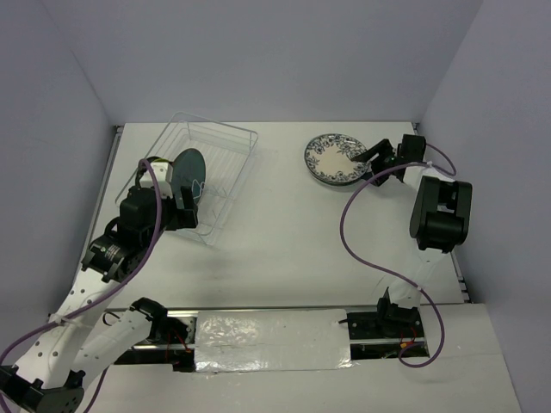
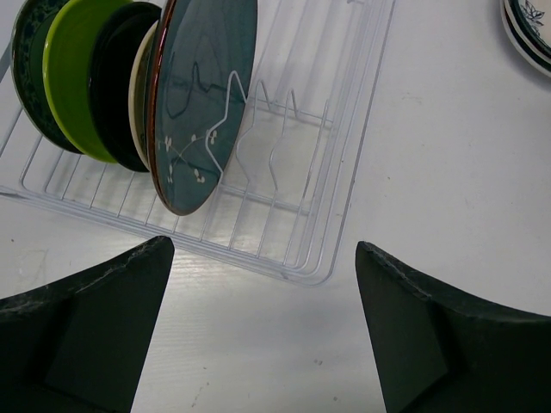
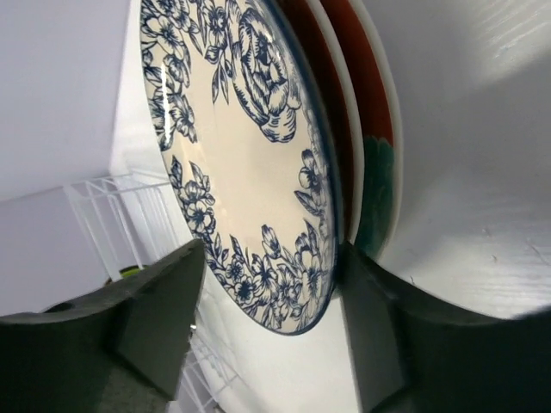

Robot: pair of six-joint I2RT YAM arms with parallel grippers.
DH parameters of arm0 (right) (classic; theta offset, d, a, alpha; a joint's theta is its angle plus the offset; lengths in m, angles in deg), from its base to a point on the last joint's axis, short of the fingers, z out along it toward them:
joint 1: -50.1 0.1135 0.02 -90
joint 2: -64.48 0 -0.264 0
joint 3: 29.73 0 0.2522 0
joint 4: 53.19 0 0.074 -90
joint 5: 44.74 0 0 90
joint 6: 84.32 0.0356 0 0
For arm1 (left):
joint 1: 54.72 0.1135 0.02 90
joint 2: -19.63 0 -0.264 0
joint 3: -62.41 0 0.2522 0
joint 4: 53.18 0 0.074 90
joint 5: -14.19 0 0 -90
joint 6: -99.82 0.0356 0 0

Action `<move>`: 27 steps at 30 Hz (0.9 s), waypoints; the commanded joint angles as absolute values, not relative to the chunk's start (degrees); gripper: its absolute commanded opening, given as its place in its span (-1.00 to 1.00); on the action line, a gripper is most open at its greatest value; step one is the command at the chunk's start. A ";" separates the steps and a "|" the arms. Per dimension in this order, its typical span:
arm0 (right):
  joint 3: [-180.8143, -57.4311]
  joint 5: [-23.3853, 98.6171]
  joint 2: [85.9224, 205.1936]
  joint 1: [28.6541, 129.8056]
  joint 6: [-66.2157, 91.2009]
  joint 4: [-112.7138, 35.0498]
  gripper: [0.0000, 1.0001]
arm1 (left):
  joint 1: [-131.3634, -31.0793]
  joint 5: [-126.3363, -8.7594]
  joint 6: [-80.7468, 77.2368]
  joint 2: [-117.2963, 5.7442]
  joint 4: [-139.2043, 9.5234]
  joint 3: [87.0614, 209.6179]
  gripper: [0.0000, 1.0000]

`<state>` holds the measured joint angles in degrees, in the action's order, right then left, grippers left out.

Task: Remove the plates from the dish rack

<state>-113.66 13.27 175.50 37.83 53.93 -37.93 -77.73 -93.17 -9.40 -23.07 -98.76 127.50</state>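
The clear wire dish rack [image 1: 231, 163] stands at the back left. In the left wrist view the rack [image 2: 327, 198] holds several upright plates: a large dark teal plate [image 2: 202, 95] in front, then a black one [image 2: 116, 86], a green one [image 2: 73, 77] and a blue-patterned one [image 2: 26, 69]. My left gripper [image 2: 263, 258] is open and empty, over the table just short of the rack's near corner. My right gripper [image 3: 269, 249] is open, its jaws astride the rim of a blue-floral cream plate [image 3: 250, 146]. That plate lies on a stack on top of a red-and-teal plate [image 3: 374, 163].
The plate stack [image 1: 334, 159] lies at the back right, close to the right wall; its edge also shows in the left wrist view [image 2: 529, 30]. Walls close the table at the back and both sides. A taped strip [image 1: 267, 340] runs along the near edge between the arm bases.
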 commanded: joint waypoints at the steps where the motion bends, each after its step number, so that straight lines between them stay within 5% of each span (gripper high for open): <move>1: -120.21 15.98 174.51 38.06 48.31 -28.73 0.51 | -77.66 -94.00 -8.19 -22.82 -97.35 128.03 0.99; 2: -121.78 16.60 174.69 38.06 47.17 -25.05 0.55 | -77.66 -93.48 -8.19 -22.91 -97.27 128.03 0.99; 3: -122.32 17.56 175.21 38.15 46.73 -23.53 0.89 | -77.57 -93.04 -8.11 -23.00 -97.27 128.03 0.99; 11: -125.92 22.49 177.06 39.64 43.03 -14.47 0.93 | -77.57 -93.39 -8.02 -23.88 -97.71 128.11 0.99; 27: -130.23 12.83 179.17 41.14 48.92 -19.65 0.92 | -77.66 -93.12 -8.11 -24.84 -97.71 128.11 0.99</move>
